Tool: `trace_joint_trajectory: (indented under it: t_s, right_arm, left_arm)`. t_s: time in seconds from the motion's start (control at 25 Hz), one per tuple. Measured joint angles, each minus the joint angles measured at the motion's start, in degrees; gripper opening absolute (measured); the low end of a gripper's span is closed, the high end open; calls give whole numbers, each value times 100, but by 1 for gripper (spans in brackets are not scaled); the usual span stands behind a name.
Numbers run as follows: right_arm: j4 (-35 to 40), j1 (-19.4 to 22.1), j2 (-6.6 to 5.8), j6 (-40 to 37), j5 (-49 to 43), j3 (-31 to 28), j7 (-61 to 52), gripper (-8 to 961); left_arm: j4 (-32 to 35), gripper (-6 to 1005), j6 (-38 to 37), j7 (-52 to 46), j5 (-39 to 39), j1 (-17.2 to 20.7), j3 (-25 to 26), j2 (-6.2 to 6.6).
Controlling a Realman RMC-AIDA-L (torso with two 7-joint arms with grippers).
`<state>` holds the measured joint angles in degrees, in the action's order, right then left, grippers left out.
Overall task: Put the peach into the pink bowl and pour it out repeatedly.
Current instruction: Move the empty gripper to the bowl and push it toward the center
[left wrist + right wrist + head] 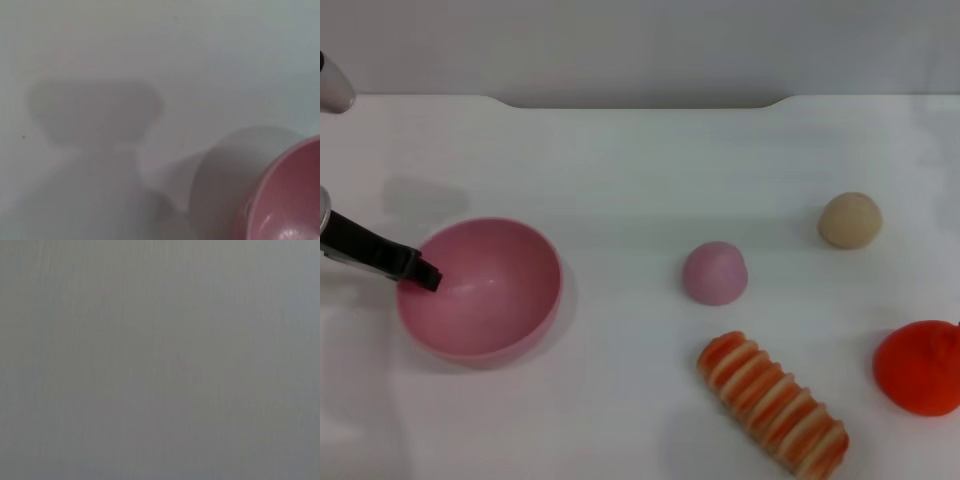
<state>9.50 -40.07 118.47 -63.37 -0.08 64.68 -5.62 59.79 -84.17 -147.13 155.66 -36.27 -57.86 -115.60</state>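
1. Your left gripper [428,277] is sitting at the pink bowl [485,295], near the tabletop's left edge. One dark finger is lying over the rim on the left side and reaching inside. It looks like a rim pinch, but I cannot tell whether the fingers are clamped or released (the outer finger isn't showing).
2. The bowl is sitting upright and empty. The left wrist view is showing only a slice of its rim [260,200] over bare tabletop [150,50].
3. The peach [715,272] is resting dome-up around the tabletop's middle, well apart from the bowl, with nothing touching it.
4. The right arm isn't appearing in the head view; its wrist camera is showing flat grey only.
5. My read: holding the rim is what lets you tip the bowl for pouring, so the peach needs loading next.
6. Beige ball [850,220], orange-red fruit [923,367] and striped roll [773,405] are crowding the right side; don't grab them.
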Motion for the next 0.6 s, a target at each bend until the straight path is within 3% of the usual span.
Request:
trace_joint_trajectory:
  t_s: [0.16, 0.4, 0.44, 0.6]
  right_arm:
    - [0, 12, 0, 0, 0, 0, 0, 467]
    - [0, 26, 0, 0, 0, -2, 0, 468]
    - [0, 26, 0, 0, 1, -4, 0, 468]
    - [-1, 26, 0, 0, 25, -8, -22, 468]
  left_arm:
    - [5, 564, 73, 26, 5, -22, -13, 0]
    - [-3, 321, 84, 44, 15, -52, -143, 5]
    - [-3, 121, 89, 45, 17, -53, -157, 9]
    - [-3, 68, 91, 45, 18, -54, -158, 12]
